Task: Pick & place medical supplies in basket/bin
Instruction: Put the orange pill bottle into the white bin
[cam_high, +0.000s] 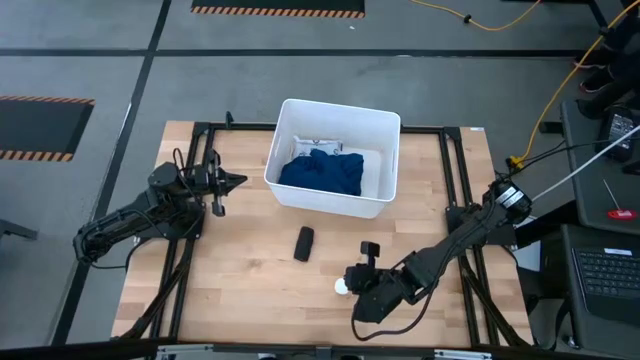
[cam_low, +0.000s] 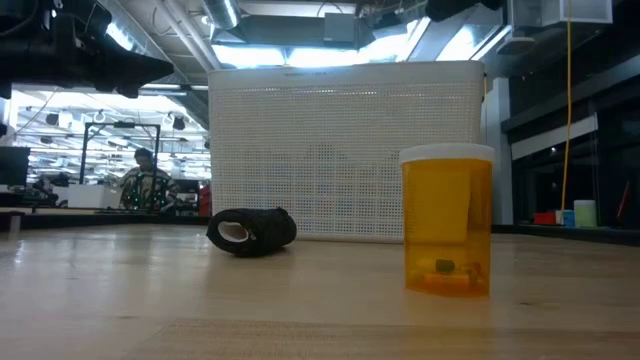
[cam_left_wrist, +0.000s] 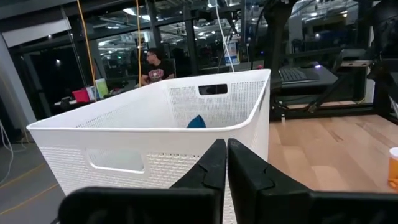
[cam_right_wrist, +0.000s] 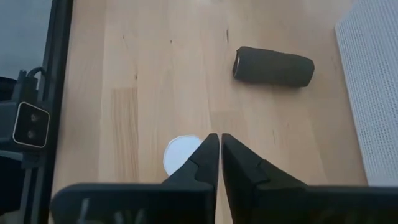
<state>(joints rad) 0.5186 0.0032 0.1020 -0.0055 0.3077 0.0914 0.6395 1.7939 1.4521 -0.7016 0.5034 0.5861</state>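
Note:
The white tub (cam_high: 383, 128) stands at the table's far middle, with the dark blue cloth (cam_high: 322, 172) and the white packet (cam_high: 320, 145) inside it. The black oblong (cam_high: 304, 243) lies on its side on the wood nearer the front. The white round cap (cam_high: 342, 286) tops an amber pill bottle (cam_low: 447, 235) that stands upright. My right gripper (cam_high: 352, 279) hovers shut just beside and above that cap (cam_right_wrist: 179, 155); no finger shows at the bottle in the low view. My left gripper (cam_high: 238, 181) is shut, level, just left of the tub's left wall (cam_left_wrist: 149, 162).
Bare wood lies between the black oblong (cam_right_wrist: 273, 66) and the tub's near wall (cam_low: 345, 150). Black frame rails run along both table sides (cam_high: 455, 180). A person (cam_left_wrist: 154, 65) sits in the room beyond the table.

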